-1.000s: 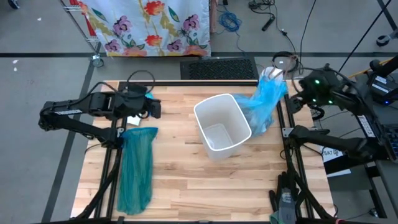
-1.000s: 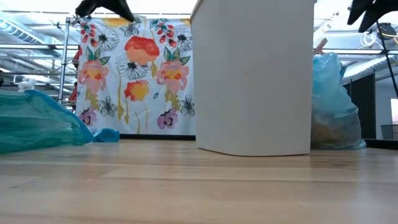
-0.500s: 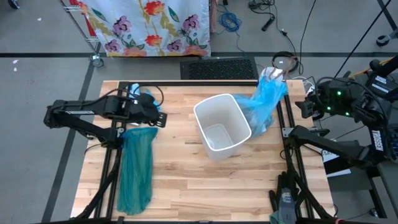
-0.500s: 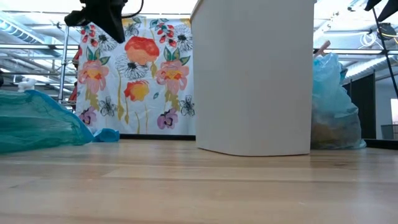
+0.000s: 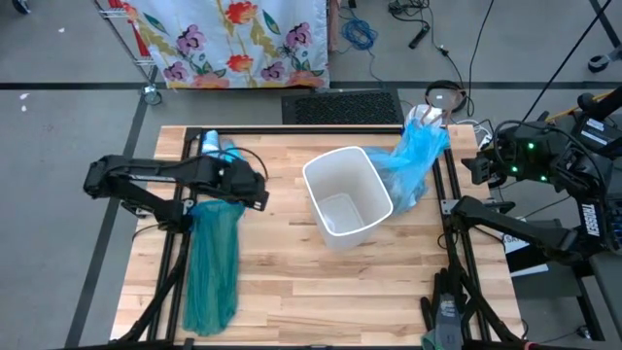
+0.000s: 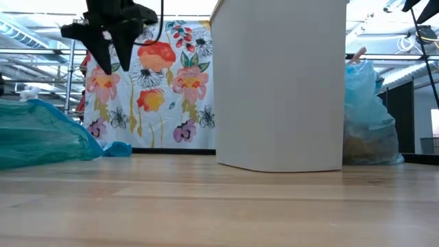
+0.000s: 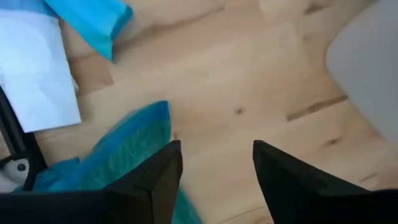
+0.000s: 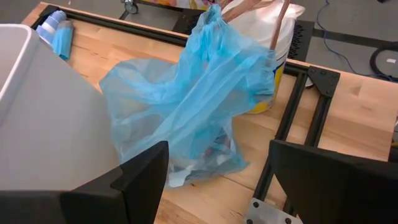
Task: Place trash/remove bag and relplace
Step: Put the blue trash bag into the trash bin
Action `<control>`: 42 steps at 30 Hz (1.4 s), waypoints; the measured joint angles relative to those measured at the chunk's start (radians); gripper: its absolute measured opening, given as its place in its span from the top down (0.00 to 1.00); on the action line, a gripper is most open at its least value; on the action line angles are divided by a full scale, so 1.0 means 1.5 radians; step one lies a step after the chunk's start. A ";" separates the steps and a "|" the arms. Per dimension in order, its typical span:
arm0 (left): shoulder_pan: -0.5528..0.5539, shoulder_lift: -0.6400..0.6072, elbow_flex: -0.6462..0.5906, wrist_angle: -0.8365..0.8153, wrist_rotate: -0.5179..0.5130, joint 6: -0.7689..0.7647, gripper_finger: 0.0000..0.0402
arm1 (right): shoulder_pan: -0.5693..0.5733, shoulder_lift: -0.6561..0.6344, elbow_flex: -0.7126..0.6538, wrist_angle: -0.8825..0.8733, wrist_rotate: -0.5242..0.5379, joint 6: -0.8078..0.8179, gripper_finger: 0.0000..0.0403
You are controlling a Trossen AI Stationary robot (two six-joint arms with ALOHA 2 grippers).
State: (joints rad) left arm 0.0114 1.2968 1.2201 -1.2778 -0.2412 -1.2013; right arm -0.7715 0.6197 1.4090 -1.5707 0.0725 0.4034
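Note:
The pale blue bag [image 5: 413,165] stands on the table between the white bin [image 5: 345,197] and the right rail. Trash [image 8: 208,155] shows through its bottom, and its gathered top [image 8: 211,18] leans on a white bucket [image 8: 280,31]. The bin stands upright and unlined. My left gripper [image 5: 255,190] hangs open above bare wood, left of the bin and just beyond the top edge of a teal-green bag [image 7: 124,155]; it points down [image 6: 113,58]. My right gripper [image 8: 217,180] is open over the right rail [image 5: 483,165], facing the blue bag from a distance.
The teal-green bag [image 5: 214,262] lies flat along the table's left side. A blue roll [image 5: 216,148] and a white sheet [image 7: 34,74] lie at the far left corner. Black frame rails run along the table's sides. A flowered cloth [image 6: 151,82] hangs behind the table.
My left gripper has sunk lower, tipping from a slant to pointing down, and it has opened. My right gripper drew back from the blue bag toward the table's right edge, then kept still. The bags and bin have not moved.

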 joint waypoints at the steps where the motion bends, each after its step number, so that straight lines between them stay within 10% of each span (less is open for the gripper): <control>1: -0.008 0.012 0.000 0.000 0.002 -0.005 0.50 | 0.000 0.000 0.000 0.000 0.000 0.000 0.33; 18: -0.212 -0.042 -0.072 -0.111 -0.009 -0.307 0.50 | 0.000 0.000 0.000 0.000 0.000 -0.052 0.33; 33: -0.238 -0.146 -0.321 0.018 0.155 -0.522 0.50 | 0.000 0.000 -0.001 0.000 0.003 -0.052 0.33; 42: -0.238 -0.106 -0.462 0.310 0.168 -0.539 0.50 | 0.000 0.000 -0.001 0.000 0.003 -0.038 0.33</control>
State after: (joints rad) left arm -0.3454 1.1373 0.5267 -0.8124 0.0105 -2.0106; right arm -0.7715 0.6197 1.4082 -1.5711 0.0765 0.3458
